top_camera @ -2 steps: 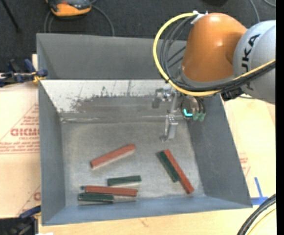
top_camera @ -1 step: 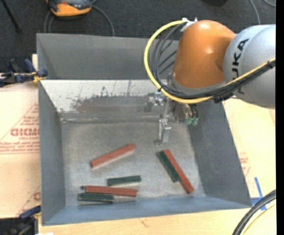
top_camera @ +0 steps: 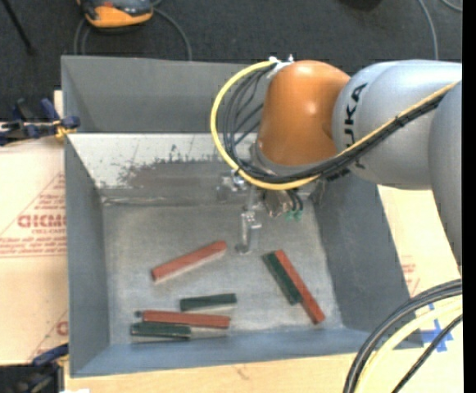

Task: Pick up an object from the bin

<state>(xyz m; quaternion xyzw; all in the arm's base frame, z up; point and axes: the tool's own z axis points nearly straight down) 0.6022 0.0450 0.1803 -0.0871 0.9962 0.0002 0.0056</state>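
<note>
Scuffed grey metal bin (top_camera: 86, 244), flat sticks (top_camera: 188, 261)

**Six Sticks Are Showing: Three Red, Three Green**

The grey metal bin (top_camera: 86, 244) is holding six flat sticks in all, and they are falling into two kinds by colour. Three red ones are lying there: the tilted red stick (top_camera: 188, 261) at the middle, the low red stick (top_camera: 187, 319) toward the front wall, and the right red stick (top_camera: 307, 300). Three dark green ones are lying among them: the short green stick (top_camera: 208, 302), the front green stick (top_camera: 160, 331) and the right green stick (top_camera: 280, 279).
</note>
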